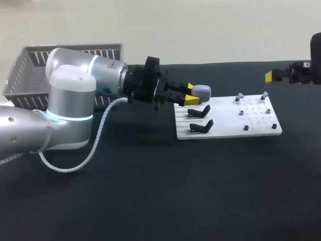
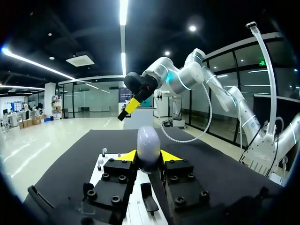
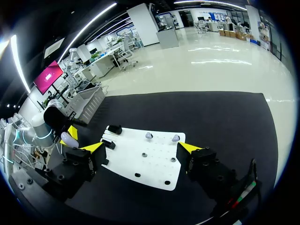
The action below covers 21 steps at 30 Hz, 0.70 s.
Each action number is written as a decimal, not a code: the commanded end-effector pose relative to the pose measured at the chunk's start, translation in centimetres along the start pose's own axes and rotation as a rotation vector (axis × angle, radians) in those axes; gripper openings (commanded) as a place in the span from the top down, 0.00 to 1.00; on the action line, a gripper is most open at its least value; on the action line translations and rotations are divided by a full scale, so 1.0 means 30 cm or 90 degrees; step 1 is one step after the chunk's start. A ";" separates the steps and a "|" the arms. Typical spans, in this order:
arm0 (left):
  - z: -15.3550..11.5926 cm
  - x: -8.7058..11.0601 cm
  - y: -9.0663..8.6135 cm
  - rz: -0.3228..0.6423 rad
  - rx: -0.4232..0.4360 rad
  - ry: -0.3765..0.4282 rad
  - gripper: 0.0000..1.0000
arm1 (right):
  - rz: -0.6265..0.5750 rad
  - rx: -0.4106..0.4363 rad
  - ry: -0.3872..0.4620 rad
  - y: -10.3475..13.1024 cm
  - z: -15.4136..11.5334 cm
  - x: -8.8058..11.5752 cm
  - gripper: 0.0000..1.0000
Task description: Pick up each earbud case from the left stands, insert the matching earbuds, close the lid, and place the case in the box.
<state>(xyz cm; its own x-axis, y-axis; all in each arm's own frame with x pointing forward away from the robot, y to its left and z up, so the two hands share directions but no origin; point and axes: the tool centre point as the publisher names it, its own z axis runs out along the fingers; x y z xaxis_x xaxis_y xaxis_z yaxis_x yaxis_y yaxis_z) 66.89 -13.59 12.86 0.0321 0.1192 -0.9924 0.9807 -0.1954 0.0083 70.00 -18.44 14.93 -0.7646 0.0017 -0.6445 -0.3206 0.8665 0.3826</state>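
Observation:
My left gripper [image 1: 192, 94] is shut on a pale lavender earbud case [image 1: 202, 92], held just above the left end of the white board [image 1: 228, 125]. In the left wrist view the closed case [image 2: 149, 144] stands upright between the yellow fingertips [image 2: 129, 155]. Below it are two black stands [image 1: 199, 110] [image 1: 201, 125], both bare. Two small grey earbuds [image 1: 240, 95] [image 1: 264, 94] rest on pegs at the board's far right. My right gripper [image 1: 273, 75] hangs open, high off the board's right end; from its wrist, its gripper [image 3: 141, 147] spans the board [image 3: 154, 164] and the earbuds [image 3: 148, 135].
A grey slatted basket [image 1: 75, 55] stands at the back left behind my left arm, also seen as the basket [image 3: 86, 101] in the right wrist view. Several small black pegs [image 1: 246, 128] dot the board's right half. The black table [image 1: 150, 201] stretches in front.

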 end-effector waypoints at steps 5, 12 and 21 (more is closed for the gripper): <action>0.001 0.002 0.005 -0.001 0.002 0.000 1.00 | -0.002 -0.001 0.000 0.011 -0.011 0.006 0.00; 0.001 0.002 0.005 -0.001 0.002 0.000 1.00 | -0.077 0.009 0.028 0.201 -0.072 0.084 0.00; 0.001 0.002 0.005 -0.001 0.002 0.000 1.00 | -0.132 0.042 0.065 0.409 -0.089 0.176 0.00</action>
<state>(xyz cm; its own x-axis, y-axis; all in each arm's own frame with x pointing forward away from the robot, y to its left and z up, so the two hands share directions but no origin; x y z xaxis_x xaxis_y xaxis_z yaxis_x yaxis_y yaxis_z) 66.92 -13.61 12.86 0.0314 0.1199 -0.9923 0.9805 -0.1962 0.0073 62.54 -10.82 16.86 -0.7396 -0.2148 -0.6379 -0.5073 0.8007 0.3187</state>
